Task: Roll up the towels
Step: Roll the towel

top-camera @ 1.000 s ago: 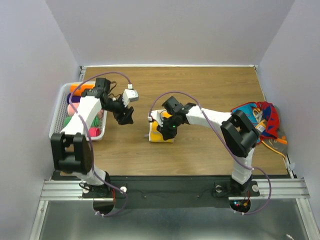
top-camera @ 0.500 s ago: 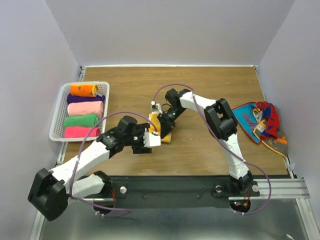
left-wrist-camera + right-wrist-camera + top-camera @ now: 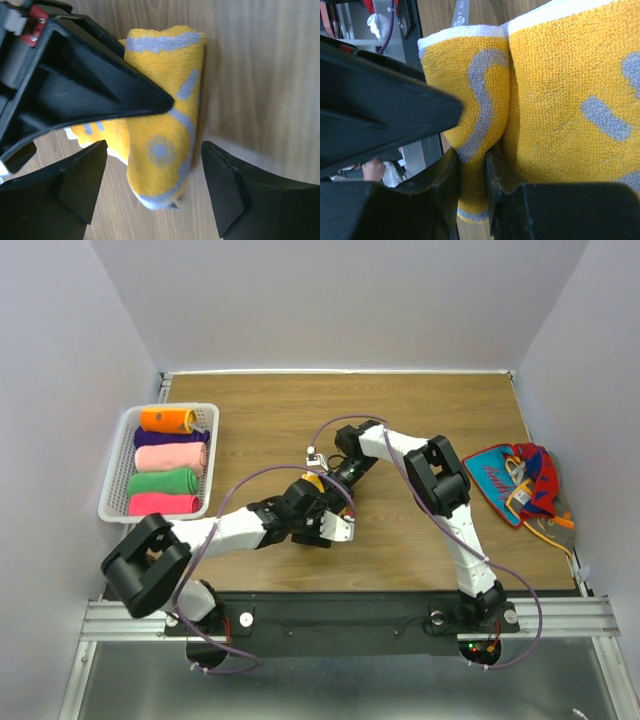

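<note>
Beyond yellow towel [image 3: 560,100]: grey strip [image 3: 461,11], letters "GR".

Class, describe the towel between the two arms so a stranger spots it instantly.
Find the middle of the wooden table, right of the white basket. The towel there is the only yellow one with grey markings; the basket's rolls are plain.

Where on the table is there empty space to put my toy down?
Bare table runs along the back wall and in the front right corner, near the red-and-blue towels. Crowded: the basket, full of rolls, and the middle, where the left gripper and right gripper meet at the yellow towel.
</note>
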You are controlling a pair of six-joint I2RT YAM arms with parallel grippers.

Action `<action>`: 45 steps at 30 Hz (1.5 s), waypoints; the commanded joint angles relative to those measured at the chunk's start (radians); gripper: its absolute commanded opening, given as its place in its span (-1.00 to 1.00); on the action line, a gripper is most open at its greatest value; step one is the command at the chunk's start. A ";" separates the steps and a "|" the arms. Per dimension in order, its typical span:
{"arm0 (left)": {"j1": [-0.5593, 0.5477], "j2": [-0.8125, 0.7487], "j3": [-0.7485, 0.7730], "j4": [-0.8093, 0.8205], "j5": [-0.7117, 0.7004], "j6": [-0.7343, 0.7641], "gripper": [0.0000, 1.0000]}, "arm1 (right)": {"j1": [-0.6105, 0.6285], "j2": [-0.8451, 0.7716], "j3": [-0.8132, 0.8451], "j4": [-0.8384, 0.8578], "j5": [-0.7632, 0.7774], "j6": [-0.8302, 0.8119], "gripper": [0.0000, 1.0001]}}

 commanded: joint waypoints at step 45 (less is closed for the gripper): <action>0.374 1.008 1.094 -1.108 0.601 0.097 0.02 | -0.206 -0.812 -0.337 0.426 0.491 0.063 1.00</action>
